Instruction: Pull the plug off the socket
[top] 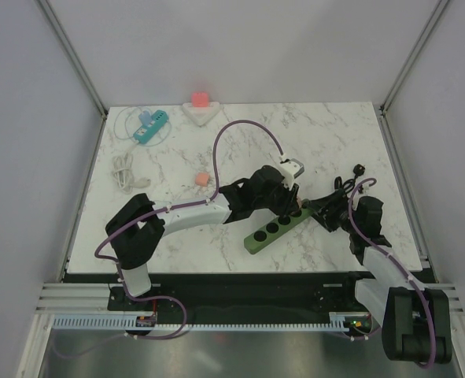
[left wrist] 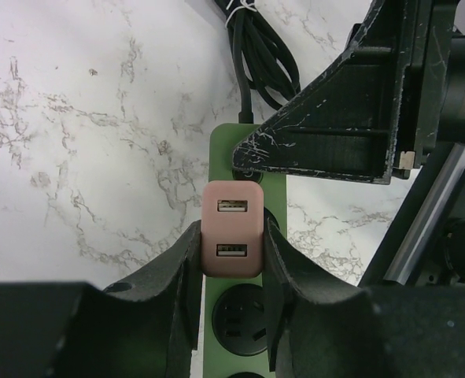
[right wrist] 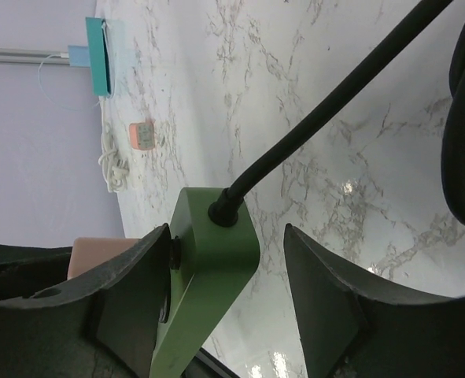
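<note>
Green socket strip slantwise above the marble counter, close to the front edge, between the two arms. Seated in it near the cord end, not yet pulled out: pink plug with two USB ports facing up. Closed on that plug from both sides, left hand, pads pressed flat against its flanks. Astride the cord end of the strip, right hand, parted wider than the strip: one finger against the green side, a clear gap at the other. Black cord out of that end, bundled on the marble just beyond. Farther back and to the left, well apart from the strip: teal strip, white cable, small pink cube.
</note>
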`<state>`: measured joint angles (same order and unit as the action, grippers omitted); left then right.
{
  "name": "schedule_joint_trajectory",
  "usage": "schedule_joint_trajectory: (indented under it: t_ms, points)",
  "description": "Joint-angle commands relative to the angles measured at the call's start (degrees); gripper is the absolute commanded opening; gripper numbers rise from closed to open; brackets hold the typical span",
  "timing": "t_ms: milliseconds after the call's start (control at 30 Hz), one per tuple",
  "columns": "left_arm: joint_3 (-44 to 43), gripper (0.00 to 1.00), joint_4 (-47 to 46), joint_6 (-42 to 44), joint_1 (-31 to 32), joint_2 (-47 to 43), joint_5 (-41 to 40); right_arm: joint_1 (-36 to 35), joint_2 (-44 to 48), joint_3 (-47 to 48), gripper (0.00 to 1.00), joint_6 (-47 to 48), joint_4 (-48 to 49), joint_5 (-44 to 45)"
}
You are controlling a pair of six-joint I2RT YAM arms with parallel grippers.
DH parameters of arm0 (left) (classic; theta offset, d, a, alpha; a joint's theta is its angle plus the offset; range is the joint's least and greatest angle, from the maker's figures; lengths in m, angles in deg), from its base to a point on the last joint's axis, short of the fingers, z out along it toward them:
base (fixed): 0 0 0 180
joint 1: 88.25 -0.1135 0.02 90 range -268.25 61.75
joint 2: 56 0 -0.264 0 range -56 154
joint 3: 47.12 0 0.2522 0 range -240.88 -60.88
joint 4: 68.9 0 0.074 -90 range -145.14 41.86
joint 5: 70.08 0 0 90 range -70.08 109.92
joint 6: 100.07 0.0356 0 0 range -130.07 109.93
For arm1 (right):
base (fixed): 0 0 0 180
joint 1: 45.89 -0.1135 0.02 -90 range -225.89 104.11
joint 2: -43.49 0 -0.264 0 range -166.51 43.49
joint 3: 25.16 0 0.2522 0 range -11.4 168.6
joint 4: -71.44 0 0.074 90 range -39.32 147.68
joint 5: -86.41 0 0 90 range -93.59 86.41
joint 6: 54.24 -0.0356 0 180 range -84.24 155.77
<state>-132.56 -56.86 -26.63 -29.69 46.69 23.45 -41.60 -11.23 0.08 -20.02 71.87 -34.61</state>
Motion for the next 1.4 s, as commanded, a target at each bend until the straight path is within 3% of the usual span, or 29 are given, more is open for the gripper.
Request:
schedule_joint_trajectory:
  t_ms: [0,200,233,300,333,400,533,633,667,733,867,1100,1267,1367]
  points:
    - [-4.5,0.02,-5.1,-3.2,0.1,-1.3,3.5,0.2,0.1,-1.1,0.66,0.0,4.5,-0.5]
    - [-4.4,0.02,-5.8,-4.0,0.4,-0.7,4.4,0.2,-1.4,-2.5,0.50,-2.0,10.5,-2.8]
    - [-4.5,0.02,-5.8,-3.9,0.5,-0.8,4.3,0.2,-1.3,-2.5,0.38,-1.8,9.8,-2.6]
    - [-4.6,0.02,-5.3,-3.0,0.7,-1.0,2.7,0.2,-1.0,-1.9,0.28,-0.1,7.9,-1.3]
    - [-5.4,0.02,-4.5,-2.1,1.5,-1.1,1.5,0.2,-0.8,-1.6,0.15,0.8,5.1,-0.8]
    - [-7.1,0.02,-2.0,2.0,3.0,-1.0,-3.3,0.1,-0.5,-0.2,0.00,4.5,-1.1,1.8]
    - [-6.9,0.02,-2.4,1.3,3.8,-1.5,-3.8,0.1,1.1,1.5,0.00,10.3,-9.0,6.2]
    - [-3.4,0.02,-8.8,-6.7,0.3,-2.6,5.8,0.2,1.3,1.2,0.00,11.5,-9.9,6.4]
    - [-1.7,0.02,-11.5,-12.8,-1.2,-3.1,10.0,0.2,1.4,0.9,0.00,11.4,-9.8,6.4]
    - [1.9,0.02,-15.2,-15.8,-3.5,-4.7,10.6,0.2,1.3,0.2,0.00,10.6,-9.2,5.9]
    - [3.4,0.02,-9.6,-11.1,-2.7,-8.8,-3.2,0.2,1.5,-0.7,0.00,9.6,-8.7,5.4]
    - [7.4,0.02,-8.2,-8.1,-3.0,-13.6,-6.6,0.2,-0.1,0.3,0.00,8.9,-7.8,5.1]
    - [3.4,0.02,-6.7,-3.0,-2.7,-10.7,0.7,0.2,-1.1,0.9,0.00,9.9,-7.7,5.0]
    - [-3.2,0.02,-3.6,-5.1,-3.2,-6.4,6.8,0.2,-0.7,1.1,0.00,10.8,-8.8,5.5]
